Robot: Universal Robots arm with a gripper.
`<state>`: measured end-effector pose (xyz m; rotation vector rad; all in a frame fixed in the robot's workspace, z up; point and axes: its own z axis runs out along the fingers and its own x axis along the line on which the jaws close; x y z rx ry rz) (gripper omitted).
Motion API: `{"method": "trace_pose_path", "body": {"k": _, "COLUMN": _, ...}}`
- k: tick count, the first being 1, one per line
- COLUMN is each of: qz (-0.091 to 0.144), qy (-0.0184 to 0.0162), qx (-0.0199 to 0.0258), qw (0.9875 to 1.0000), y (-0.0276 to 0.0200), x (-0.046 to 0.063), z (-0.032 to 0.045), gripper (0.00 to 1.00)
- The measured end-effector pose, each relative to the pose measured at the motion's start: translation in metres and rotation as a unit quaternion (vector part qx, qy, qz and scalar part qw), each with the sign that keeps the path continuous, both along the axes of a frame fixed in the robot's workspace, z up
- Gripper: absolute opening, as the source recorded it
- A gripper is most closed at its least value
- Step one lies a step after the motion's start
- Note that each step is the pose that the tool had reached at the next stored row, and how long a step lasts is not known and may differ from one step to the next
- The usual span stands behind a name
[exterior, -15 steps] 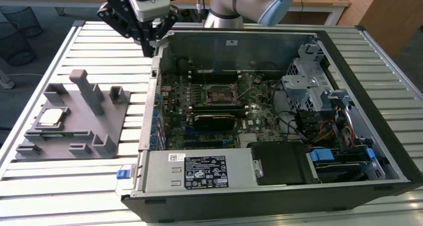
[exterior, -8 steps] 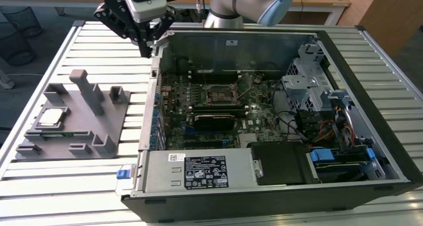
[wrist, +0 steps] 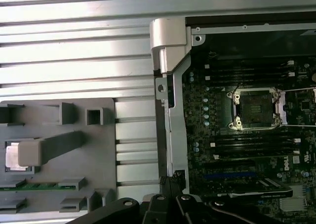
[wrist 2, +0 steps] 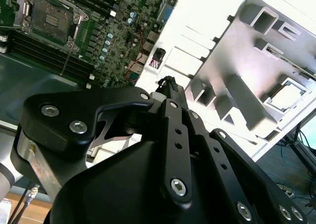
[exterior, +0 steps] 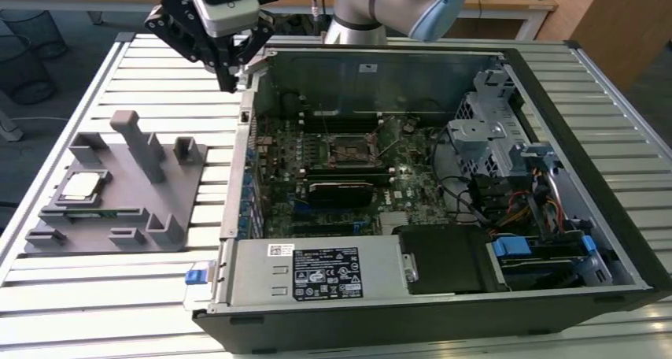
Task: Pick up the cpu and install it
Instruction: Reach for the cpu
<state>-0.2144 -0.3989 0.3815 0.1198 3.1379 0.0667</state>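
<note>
The cpu [exterior: 82, 186] is a small silver-topped square lying in a recess of the grey holder [exterior: 157, 209], on the exterior view's left. In the first wrist view the cpu [wrist: 14, 157] is partly hidden by a grey post, and it looks bright in the second wrist view [wrist 2: 290, 95]. My gripper [exterior: 227, 82] hangs above the table by the case's far corner, well away from the cpu, its fingers shut together on nothing. The fingertips [wrist 2: 168, 83] meet in the second wrist view. The open socket [exterior: 347, 148] sits mid-motherboard, also in both wrist views [wrist: 256, 109] [wrist 2: 52, 19].
The open computer case [exterior: 588, 162] lies on a slatted metal table [exterior: 94, 296]. Its metal wall [wrist: 168, 85] stands between holder and motherboard. A green memory stick [wrist: 34, 186] rests in the holder beside the cpu. Tall grey posts [exterior: 142, 142] rise from the holder.
</note>
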Motion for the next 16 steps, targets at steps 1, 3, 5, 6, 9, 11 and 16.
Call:
{"method": "trace_pose_path", "body": {"k": 1, "qz": 0.000, "qy": 0.0001, "qx": 0.0000, "qw": 1.0000, "y": 0.0000, "x": -0.0003, "z": -0.0001, "gripper": 0.11}}
{"method": "trace_pose_path", "body": {"k": 3, "qz": 0.000, "qy": 0.0002, "qx": 0.0000, "qw": 1.0000, "y": 0.0000, "x": -0.0011, "z": -0.0003, "gripper": 0.11}}
{"method": "trace_pose_path", "body": {"k": 5, "qz": 0.000, "qy": 0.0003, "qx": 0.0000, "qw": 1.0000, "y": 0.0000, "x": -0.0021, "z": -0.0004, "gripper": 0.11}}
{"method": "trace_pose_path", "body": {"k": 6, "qz": 0.000, "qy": 0.0003, "qx": 0.0000, "qw": 1.0000, "y": 0.0000, "x": -0.0027, "z": -0.0005, "gripper": 0.11}}
{"method": "trace_pose_path", "body": {"k": 9, "qz": 0.000, "qy": 0.0005, "qx": 0.0000, "qw": 1.0000, "y": 0.0000, "x": -0.0044, "z": -0.0008, "gripper": 0.11}}
{"method": "trace_pose_path", "body": {"k": 11, "qz": 0.000, "qy": 0.0008, "qx": 0.0000, "qw": 1.0000, "y": 0.0000, "x": -0.0053, "z": -0.0010, "gripper": 0.11}}
{"method": "trace_pose_path", "body": {"k": 16, "qz": 0.000, "qy": 0.0022, "qx": 0.0000, "qw": 1.0000, "y": 0.0001, "x": -0.0088, "z": -0.0020, "gripper": 0.11}}
